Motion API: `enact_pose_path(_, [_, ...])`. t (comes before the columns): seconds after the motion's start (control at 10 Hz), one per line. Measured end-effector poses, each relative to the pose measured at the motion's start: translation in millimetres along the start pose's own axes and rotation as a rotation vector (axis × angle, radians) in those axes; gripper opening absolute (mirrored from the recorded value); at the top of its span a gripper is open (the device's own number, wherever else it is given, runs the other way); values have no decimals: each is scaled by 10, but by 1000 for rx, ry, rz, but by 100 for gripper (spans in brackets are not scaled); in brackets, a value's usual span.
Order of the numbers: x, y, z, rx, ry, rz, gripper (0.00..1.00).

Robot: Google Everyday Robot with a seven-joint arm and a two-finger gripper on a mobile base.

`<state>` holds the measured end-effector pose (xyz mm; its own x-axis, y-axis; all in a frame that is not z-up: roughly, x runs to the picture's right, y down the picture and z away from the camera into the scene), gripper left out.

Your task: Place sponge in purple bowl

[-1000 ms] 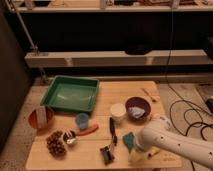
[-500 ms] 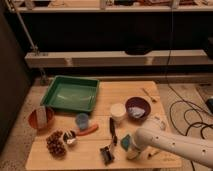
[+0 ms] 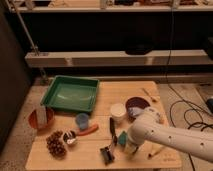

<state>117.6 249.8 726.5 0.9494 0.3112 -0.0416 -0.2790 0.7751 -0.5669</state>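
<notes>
The sponge (image 3: 121, 136) shows as a small teal patch on the wooden table (image 3: 165, 159), near the front, right of centre. My gripper (image 3: 125, 141) points down right at it and is shut on the sponge, at the end of the white arm (image 3: 165, 136) that reaches in from the right. Most of the sponge is hidden by the gripper. The purple bowl (image 3: 137, 105) stands behind the arm, further back on the table, beside a white cup (image 3: 118, 111).
A big green tray (image 3: 71, 93) lies at the back left. An orange-brown bowl (image 3: 40, 118) sits at the left edge. A blue cup (image 3: 82, 120), a carrot (image 3: 89, 130), grapes (image 3: 56, 144) and a black brush (image 3: 109, 145) lie left of the gripper. Cables (image 3: 192, 117) run on the floor to the right.
The arm has shifted slightly left and up over the sponge. The gripper has gone from open to shut around it.
</notes>
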Motion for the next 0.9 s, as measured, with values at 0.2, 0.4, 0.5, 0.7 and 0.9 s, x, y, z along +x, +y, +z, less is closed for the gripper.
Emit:
enact_pose_path(0.2, [-155, -216, -467, 12, 9, -24, 0])
enact_pose_path(0.4, [-232, -604, -794, 19, 23, -6, 0])
enact_pose_path(0.5, [-264, -798, -915, 20, 27, 4, 0])
enact_pose_path(0.7, [-255, -990, -1047, 21, 34, 21, 0])
enact_pose_path(0.9, [-252, -994, -1049, 20, 35, 22, 0])
